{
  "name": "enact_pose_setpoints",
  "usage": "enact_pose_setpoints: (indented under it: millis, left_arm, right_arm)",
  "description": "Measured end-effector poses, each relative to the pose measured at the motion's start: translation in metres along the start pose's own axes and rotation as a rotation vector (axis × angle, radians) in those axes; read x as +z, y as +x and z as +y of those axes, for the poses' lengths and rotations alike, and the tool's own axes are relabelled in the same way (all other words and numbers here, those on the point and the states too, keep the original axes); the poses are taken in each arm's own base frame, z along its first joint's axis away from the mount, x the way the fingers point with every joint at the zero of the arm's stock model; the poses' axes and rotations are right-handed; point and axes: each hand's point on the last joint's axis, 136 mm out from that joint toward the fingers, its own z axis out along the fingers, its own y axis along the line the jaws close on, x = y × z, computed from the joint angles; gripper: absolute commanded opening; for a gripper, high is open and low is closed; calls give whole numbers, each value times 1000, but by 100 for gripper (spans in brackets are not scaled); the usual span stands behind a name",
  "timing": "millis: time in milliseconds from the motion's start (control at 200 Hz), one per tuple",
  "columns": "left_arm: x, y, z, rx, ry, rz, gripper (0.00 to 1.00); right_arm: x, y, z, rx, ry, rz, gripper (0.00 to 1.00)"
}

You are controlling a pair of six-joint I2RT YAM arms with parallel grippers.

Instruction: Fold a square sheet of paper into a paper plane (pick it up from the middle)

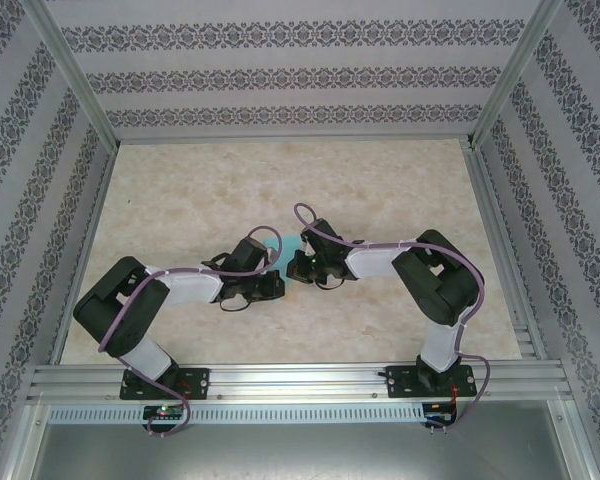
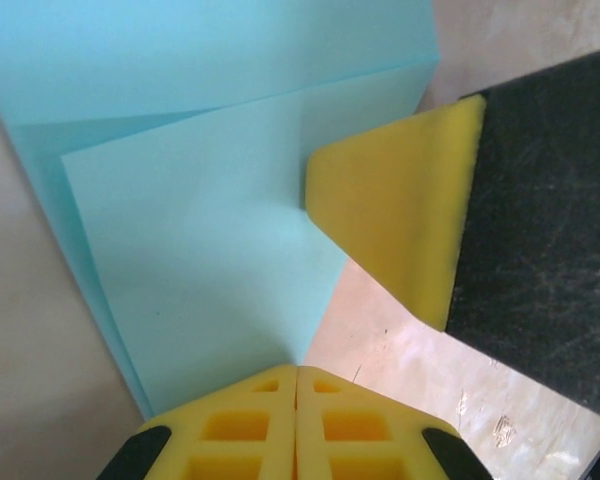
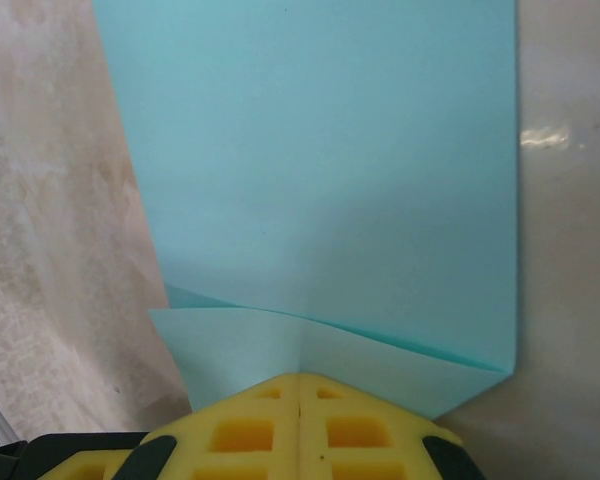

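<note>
Creasing step: left gripper and right gripper were both clenched, tips on the folded paper lying on the table between them. Even pressure along the fold seemed best.

A lab robot cell: an aluminium frame and patterned walls at 9, 12 and 3 o'clock enclose the tabletop; two arms are bolted at 6 o'clock.

Matt, smooth turquoise paper — glossy marbled table.
</note>
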Motion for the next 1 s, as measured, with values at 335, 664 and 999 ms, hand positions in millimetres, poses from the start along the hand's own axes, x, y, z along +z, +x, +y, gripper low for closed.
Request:
enact_pose_setpoints:
  millis: [335,664,999]
  left_arm:
    - [-8,14,7,7,17,-8,8]
    - [-21,35,15,7,-30,53,9]
    - [-56,-5,-28,78,-33,-47,30]
  right_arm:
    - [0,1,0,-2,-2,5,0]
    - [0,1,1,-7,1,12,0]
    - [-26,-7,12,-47,-4,-15,28]
